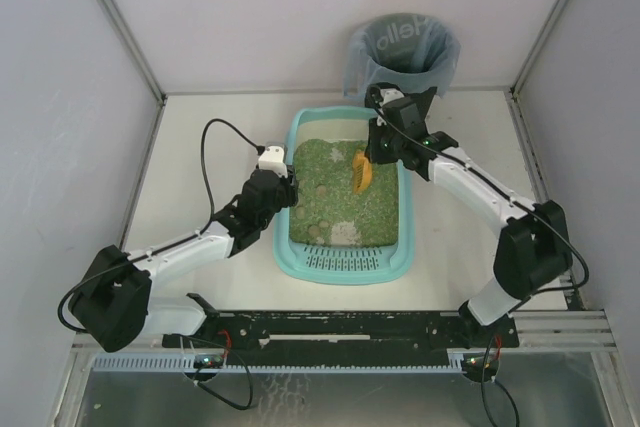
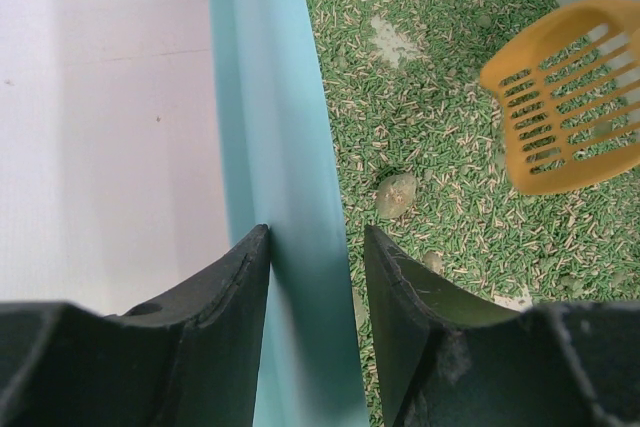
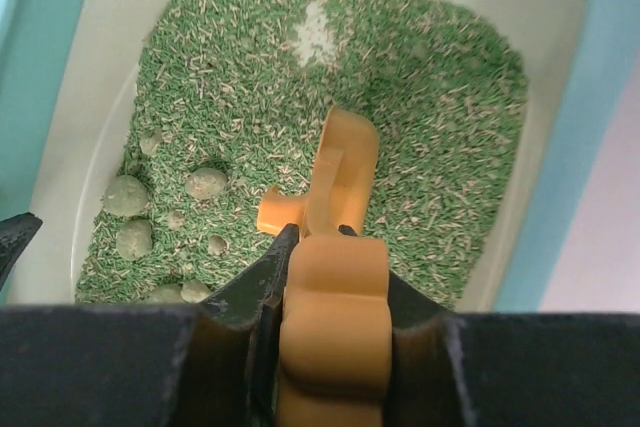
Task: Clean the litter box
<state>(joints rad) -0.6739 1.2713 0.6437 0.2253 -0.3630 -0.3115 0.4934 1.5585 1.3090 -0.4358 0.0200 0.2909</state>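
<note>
The light-teal litter box (image 1: 406, 217) sits mid-table, filled with green litter (image 1: 335, 172) and several grey-green clumps (image 3: 127, 194). One clump (image 2: 396, 193) lies near the left wall. My left gripper (image 1: 288, 190) straddles the box's left wall (image 2: 265, 127), one finger outside and one inside, part open around the rim (image 2: 317, 242). My right gripper (image 1: 378, 147) is shut on the handle of an orange slotted scoop (image 1: 362, 173). The scoop (image 3: 340, 177) hangs just above the litter on the right side of the box, and its slotted blade (image 2: 570, 107) looks empty.
A round black bin with a grey-blue liner (image 1: 402, 52) stands behind the box at the back wall. The slotted grille ledge (image 1: 345, 262) is at the box's near end. A black cable (image 1: 205, 162) loops over the left arm. Enclosure walls stand left and right.
</note>
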